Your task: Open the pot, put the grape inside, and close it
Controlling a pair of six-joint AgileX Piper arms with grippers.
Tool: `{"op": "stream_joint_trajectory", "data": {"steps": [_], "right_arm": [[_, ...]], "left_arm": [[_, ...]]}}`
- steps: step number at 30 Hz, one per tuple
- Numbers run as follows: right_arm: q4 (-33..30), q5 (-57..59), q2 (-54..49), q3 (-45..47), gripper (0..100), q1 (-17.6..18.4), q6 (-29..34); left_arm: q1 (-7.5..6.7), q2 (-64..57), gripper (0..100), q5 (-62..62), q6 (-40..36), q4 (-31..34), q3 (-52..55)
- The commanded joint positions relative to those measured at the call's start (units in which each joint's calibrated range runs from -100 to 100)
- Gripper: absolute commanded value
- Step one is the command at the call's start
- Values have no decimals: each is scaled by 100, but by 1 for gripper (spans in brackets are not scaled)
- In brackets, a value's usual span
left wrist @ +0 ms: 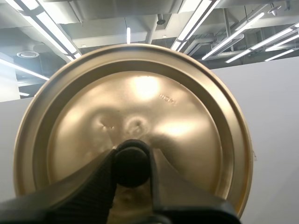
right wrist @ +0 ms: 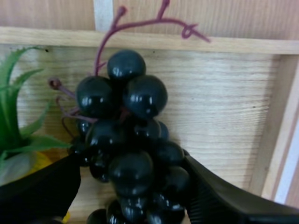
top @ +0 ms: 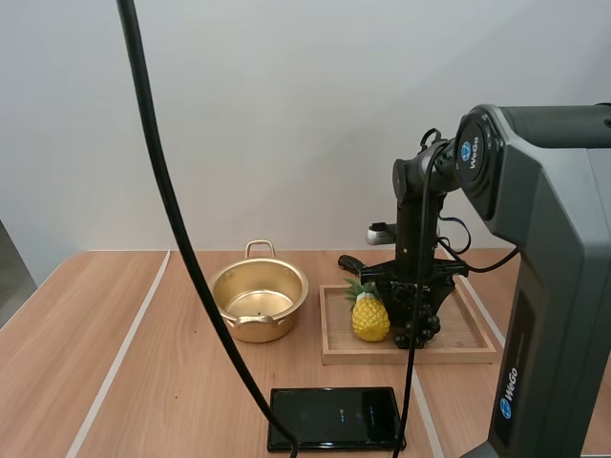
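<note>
On lifting, the pineapple (top: pixel 369 318) beside the grapes (right wrist: pixel 131 140) between the open jaws of the right end effector (right wrist: pixel 133 186) could be toppled; the lid (left wrist: pixel 140 93) is gripped by the left end effector (left wrist: pixel 132 163)

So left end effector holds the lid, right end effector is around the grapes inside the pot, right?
No: the right end effector is around the grapes in the wooden tray, not the pot, per the right wrist view. The lid claim stands.

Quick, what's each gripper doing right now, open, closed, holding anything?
Left gripper: closed, holding the lid.
Right gripper: open around the bunch of grapes, at the wooden tray.
</note>
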Motion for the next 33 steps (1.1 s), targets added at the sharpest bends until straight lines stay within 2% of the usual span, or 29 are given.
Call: {"op": "stream_joint_trajectory", "data": {"steps": [1, 2, 3, 4, 6, 8, 15, 24, 33], "right_arm": [[-36, 72, 96, 118, 100, -14, -5], [-36, 52, 92, 132, 100, -14, -16], [-47, 34, 92, 145, 96, -14, -16], [-47, 34, 92, 145, 70, -14, -7], [-70, 136, 80, 145, 2, -14, 154], [-138, 196, -10, 145, 0, -14, 404], [-339, 145, -616, 145, 0, -14, 394], [-366, -43, -1899, 99, 0, -14, 384], [-419, -59, -2880, -620, 0, -14, 315]], "left_arm": [[10, -21, 0, -137, 9, -95, -40], [10, -21, 0, -119, 9, -95, -40], [10, -21, 0, -119, 9, -95, -40], [10, -21, 0, -101, 9, -95, -40], [10, -21, 0, -63, 9, -95, -40], [10, -21, 0, 14, 9, -95, -40], [10, -21, 0, 116, 9, -95, -40], [10, -21, 0, 129, 9, -95, -40], [10, -21, 0, 129, 9, -95, -40]]}}
